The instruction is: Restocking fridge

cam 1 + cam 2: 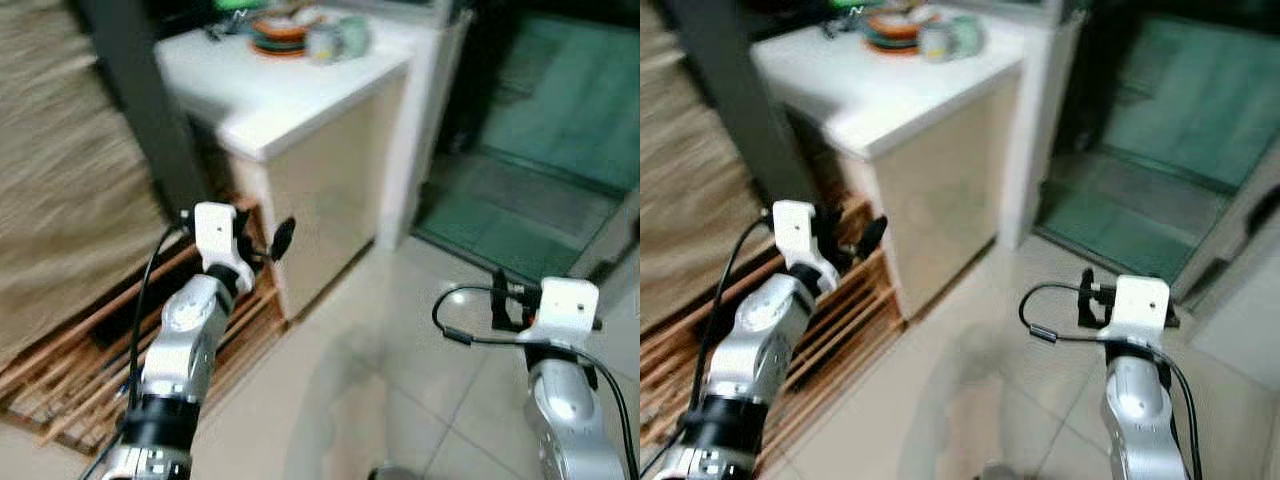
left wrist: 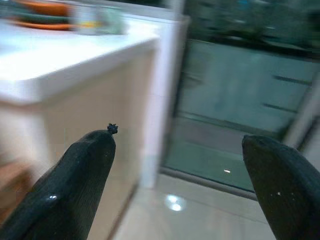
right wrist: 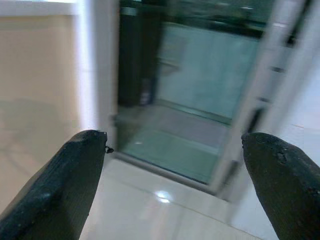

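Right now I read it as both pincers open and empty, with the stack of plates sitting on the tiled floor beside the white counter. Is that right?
Not quite. The stack of plates sits on top of the white counter, not on the floor; the left eye view shows it at the counter's far end. The rest holds: the left pincer and right pincer are both open and empty.

2 silver arms, white wrist blocks, black cables, seemingly ribbed fingers (image 2: 80,185).

right claw (image 3: 172,185) agape over floor tiles (image 3: 150,200)
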